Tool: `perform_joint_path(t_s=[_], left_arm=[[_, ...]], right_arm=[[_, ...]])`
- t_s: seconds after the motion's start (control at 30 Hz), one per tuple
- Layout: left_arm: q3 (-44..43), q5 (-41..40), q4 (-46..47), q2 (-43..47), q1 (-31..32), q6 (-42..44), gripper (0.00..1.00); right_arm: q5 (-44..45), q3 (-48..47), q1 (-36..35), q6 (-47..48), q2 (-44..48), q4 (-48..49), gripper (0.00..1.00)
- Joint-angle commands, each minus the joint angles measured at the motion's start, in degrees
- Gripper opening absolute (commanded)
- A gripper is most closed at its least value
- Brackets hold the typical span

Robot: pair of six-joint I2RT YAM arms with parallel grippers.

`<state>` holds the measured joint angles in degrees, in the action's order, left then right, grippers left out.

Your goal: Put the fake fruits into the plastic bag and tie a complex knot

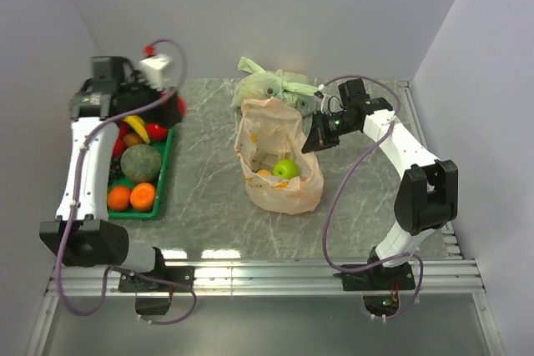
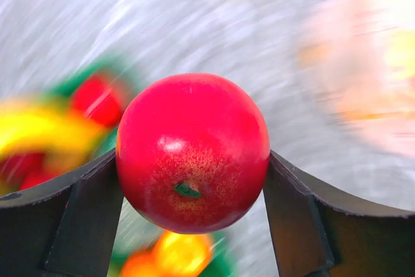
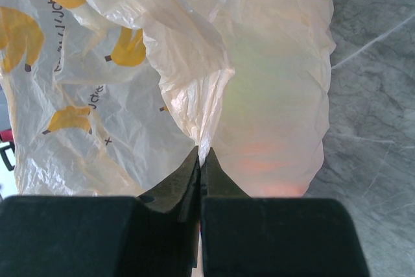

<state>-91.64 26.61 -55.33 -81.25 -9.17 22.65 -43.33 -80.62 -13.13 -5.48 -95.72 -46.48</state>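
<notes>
Nearest the arm bases, two round orange plastic oranges [image 1: 143, 196] lie side by side at the near end of a green rectangular plastic tray [image 1: 163, 174]. The tray sits well to the left of the thin translucent peach-orange plastic bag [image 1: 269, 122] with yellow banana prints, which stands mid-way across the grey marbled table [image 1: 209, 206].

Behind the oranges in the tray rests a large dark green melon-like ball [image 1: 140, 162]. Beyond it lie a yellow plastic banana [image 1: 136, 128] and a small red fruit [image 1: 156, 131], all left of the bag.

The bag's mouth gapes upward. Inside it sits a glossy green apple [image 1: 286, 168]. Beside the apple is an orange patch that could be either fruit or print.

The right claw [image 3: 200, 157] meets the bag's right rim. Its black jaws are pressed together on a fold of the film. In the right wrist view, green and reddish-orange glows show through the film beyond the pinch.

The left claw [image 2: 192, 160] is over the tray's far end, well left of the bag. It clamps a glossy red apple [image 2: 192, 141] between two black fingers [image 2: 84, 218], and the apple touches both. Behind the apple all is blurred, with the tray's fruits at lower left and the bag at upper right.

Farthest off, a knotted pale green plastic bag [image 1: 271, 85] lies just behind the peach-orange one.
</notes>
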Motion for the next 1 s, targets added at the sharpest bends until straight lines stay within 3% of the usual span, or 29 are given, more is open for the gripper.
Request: perform_joint_path(t_s=[0.0, 0.13, 0.33, 0.43, 0.57, 0.8, 0.9, 0.97], left_arm=[[-5.7, 8.4, 1.5, 2.5, 13.9, -8.7, 0.69], [-7.1, 5.0, 8.3, 0.5, 34.1, -11.7, 0.73], [-10.6, -1.2, 11.6, -12.1, 46.3, -12.5, 0.73], [-10.7, -4.2, 12.0, -15.3, 47.9, -11.7, 0.80], [-11.4, -7.6, 11.3, -16.9, 48.2, -11.3, 0.99], [-11.5, -10.9, 8.7, -9.7, 48.0, -10.0, 0.99], [-9.5, -10.0, 7.7, -4.5, 42.4, -12.2, 0.99], [-7.3, -8.7, 7.1, -0.8, 33.9, -14.6, 0.99]], right_arm=[[-1.1, -0.2, 0.5, -0.3, 1.9, 1.7, 0.00], [-1.0, 1.1, 0.6, -0.8, 2.7, 2.6, 0.00], [-1.8, 0.8, 0.5, -1.8, 2.6, 3.4, 0.00], [-1.7, 0.3, 0.6, -1.6, 3.1, 3.0, 0.00], [-1.5, 0.1, 0.7, -1.1, 3.8, 2.3, 0.00], [-1.3, 0.5, 0.8, -0.9, 3.5, 2.1, 0.00], [-0.5, 0.6, 0.8, -0.8, 3.9, 2.3, 0.00], [-0.2, 0.5, 0.9, -0.6, 3.9, 2.0, 0.00]])
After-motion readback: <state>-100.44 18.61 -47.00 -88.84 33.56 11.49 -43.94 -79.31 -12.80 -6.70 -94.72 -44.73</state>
